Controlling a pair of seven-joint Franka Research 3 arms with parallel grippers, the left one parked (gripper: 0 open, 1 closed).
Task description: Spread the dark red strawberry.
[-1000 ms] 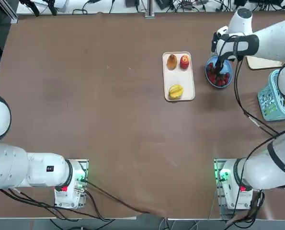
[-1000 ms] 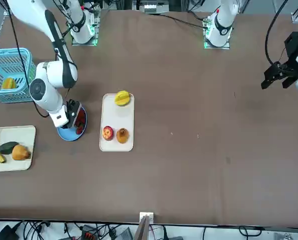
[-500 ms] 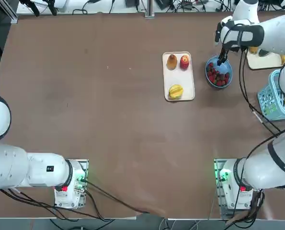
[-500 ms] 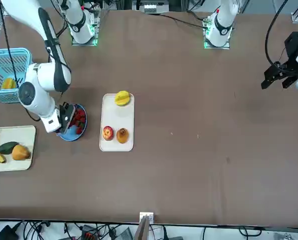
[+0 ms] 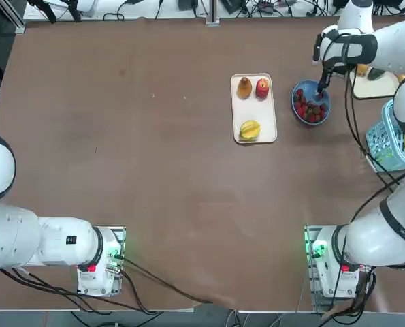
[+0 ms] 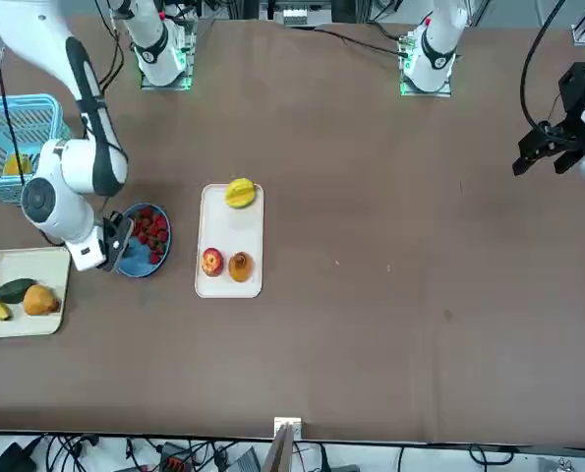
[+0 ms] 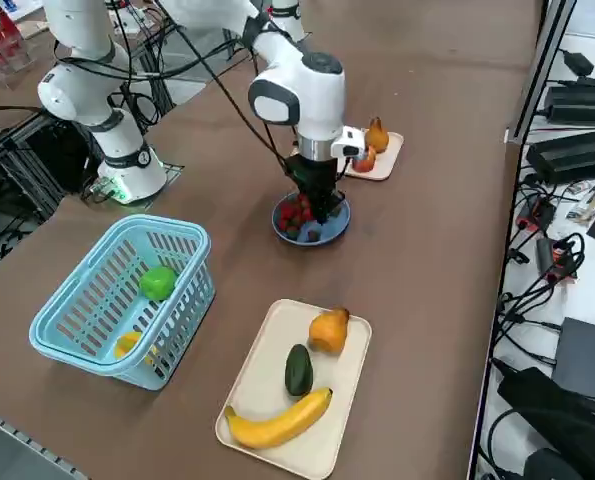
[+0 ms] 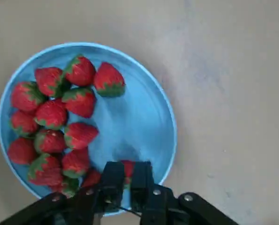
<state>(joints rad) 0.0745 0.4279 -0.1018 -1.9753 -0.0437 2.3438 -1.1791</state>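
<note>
Several small dark red strawberries [image 8: 59, 112] lie clustered on one side of a blue plate [image 8: 130, 117], most of them touching. In the top view the strawberries [image 5: 310, 110] fill the near half of the plate [image 5: 307, 86]. My right gripper [image 8: 125, 174] is shut, its tips low over the plate's bare side near the rim, with one strawberry [image 8: 127, 166] just beyond them. Seen from overhead, the gripper [image 5: 322, 83] is at the plate's far edge. From the side, the gripper [image 7: 318, 211] points straight down at the plate [image 7: 329, 234].
A white tray [image 5: 254, 109] with a pear, an apple and a yellow starfruit lies left of the plate. Another tray [image 7: 277, 370] holds a banana, a dark green fruit and an orange pear. A blue basket [image 7: 122, 300] with fruit stands on the right.
My right gripper has moved from over the middle of the plate to its far edge, uncovering the strawberries, and its fingers have closed.
</note>
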